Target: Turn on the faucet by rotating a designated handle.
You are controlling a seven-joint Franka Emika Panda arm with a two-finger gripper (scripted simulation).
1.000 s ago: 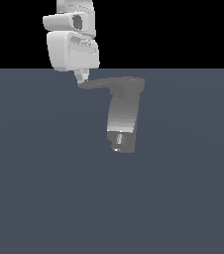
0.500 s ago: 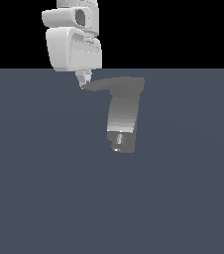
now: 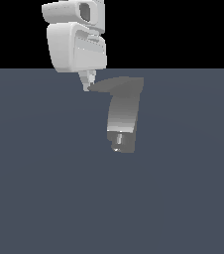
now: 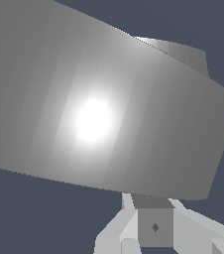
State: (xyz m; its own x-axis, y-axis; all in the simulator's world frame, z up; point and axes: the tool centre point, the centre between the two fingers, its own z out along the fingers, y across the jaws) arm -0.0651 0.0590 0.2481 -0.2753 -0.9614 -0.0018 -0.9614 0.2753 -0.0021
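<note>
In the exterior view the grey faucet (image 3: 123, 116) stands upright, with a small cylindrical nub (image 3: 118, 141) low on its body. The handle (image 3: 119, 85) is a flat grey blade sticking out from the faucet's top towards the exterior view's left and tapering to a point. My gripper (image 3: 87, 82) hangs under the white arm, with its narrow tip against the blade's pointed end. The fingers look shut with nothing between them. In the wrist view the handle's broad grey surface (image 4: 99, 109) fills most of the frame, and my gripper (image 4: 154, 228) sits right at its edge.
The white blocky arm (image 3: 77, 42) rises above the handle's tip. A flat dark grey-blue floor (image 3: 44, 188) surrounds the faucet on all sides, and no other objects show.
My gripper has shifted a little towards the exterior view's right. The handle's pointed tip has moved with it, so the blade has swung slightly.
</note>
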